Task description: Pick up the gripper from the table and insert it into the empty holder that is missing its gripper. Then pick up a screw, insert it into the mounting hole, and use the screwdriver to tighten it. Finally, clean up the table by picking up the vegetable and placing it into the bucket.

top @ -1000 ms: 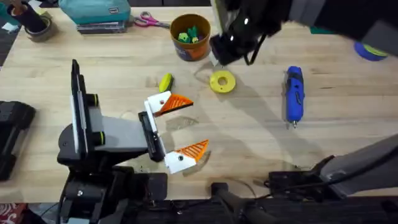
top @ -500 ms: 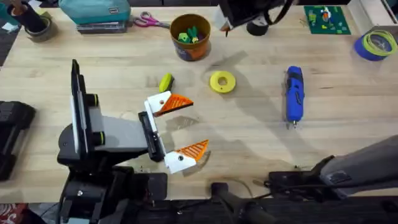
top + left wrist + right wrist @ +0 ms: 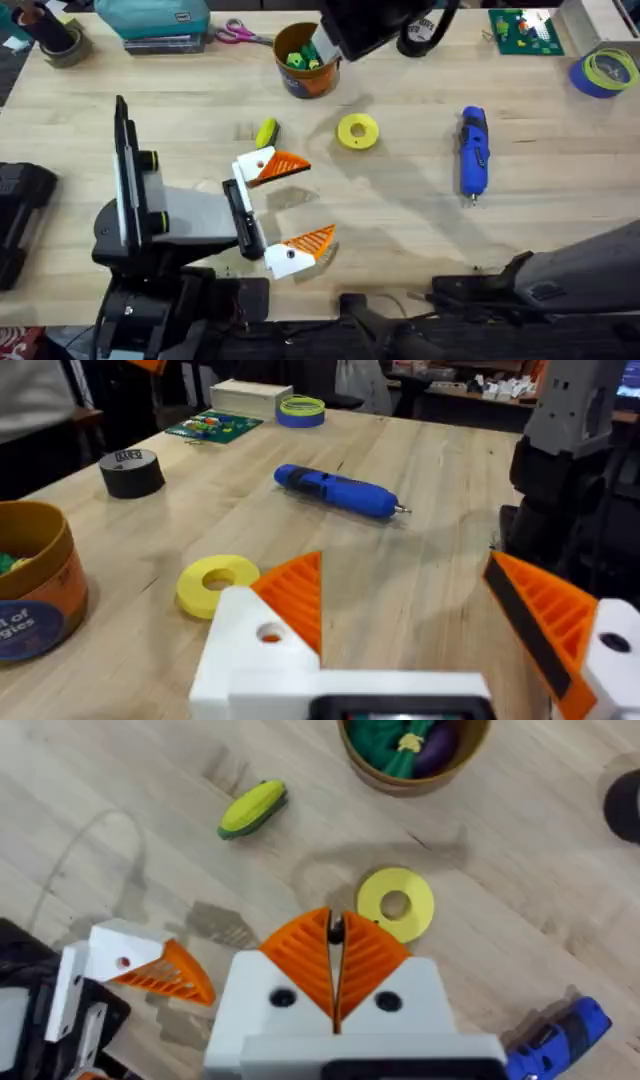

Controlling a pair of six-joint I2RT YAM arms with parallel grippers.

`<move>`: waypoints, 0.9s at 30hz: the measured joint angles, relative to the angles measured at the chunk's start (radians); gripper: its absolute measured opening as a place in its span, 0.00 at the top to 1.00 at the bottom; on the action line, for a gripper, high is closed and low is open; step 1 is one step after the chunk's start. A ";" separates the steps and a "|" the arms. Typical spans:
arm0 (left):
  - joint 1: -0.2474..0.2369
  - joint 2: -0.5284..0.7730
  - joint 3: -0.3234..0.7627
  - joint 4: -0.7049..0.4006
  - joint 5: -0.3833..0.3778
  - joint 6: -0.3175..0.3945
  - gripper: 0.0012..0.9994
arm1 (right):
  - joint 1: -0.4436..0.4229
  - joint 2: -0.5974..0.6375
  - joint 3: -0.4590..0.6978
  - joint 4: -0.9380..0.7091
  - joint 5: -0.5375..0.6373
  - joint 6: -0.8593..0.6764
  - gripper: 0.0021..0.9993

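My left gripper (image 3: pixel 285 205) is held open above the table. Both of its white holders carry an orange ribbed finger, one (image 3: pixel 283 163) farther away and one (image 3: pixel 312 240) nearer. The left wrist view shows this gripper (image 3: pixel 400 610) with a mounting hole (image 3: pixel 270 632) in the white holder. High above the table, my right gripper (image 3: pixel 336 935) is shut on a small dark screw (image 3: pixel 336 927) at its tips. Its arm (image 3: pixel 370 25) looms dark beside the orange-brown bucket (image 3: pixel 305 60). The yellow-green vegetable (image 3: pixel 266 132) lies on the wood. To the right lies the blue screwdriver (image 3: pixel 473 152).
A flat yellow ring (image 3: pixel 358 132) lies between vegetable and screwdriver. Along the far edge are a black tape roll (image 3: pixel 418 38), scissors (image 3: pixel 240 35), a teal case (image 3: pixel 150 20), a green board (image 3: pixel 525 30) and blue tape (image 3: pixel 600 70). Toy vegetables fill the bucket (image 3: pixel 412 750).
My right arm has risen from beside the yellow ring and swung back and left, ending next to the bucket. The left arm has not moved.
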 joint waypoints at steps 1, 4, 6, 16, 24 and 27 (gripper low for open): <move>0.000 0.000 0.000 0.000 0.000 0.000 0.01 | 0.009 0.000 0.000 0.000 0.000 0.000 1.00; 0.000 0.000 0.000 0.000 0.000 0.000 0.01 | 0.041 0.000 0.001 0.001 0.000 0.000 1.00; 0.000 0.000 0.000 0.000 0.000 0.000 0.01 | 0.066 0.000 0.004 0.000 0.000 0.000 1.00; 0.000 0.000 0.000 0.000 0.000 0.000 0.01 | 0.159 0.000 0.114 -0.046 -0.028 -0.072 1.00; 0.000 0.000 0.000 0.000 0.000 0.000 0.01 | 0.208 0.000 0.153 -0.095 -0.137 -0.227 1.00; 0.000 0.000 0.000 0.000 0.000 0.000 0.01 | 0.211 0.000 0.153 -0.112 -0.177 -0.275 1.00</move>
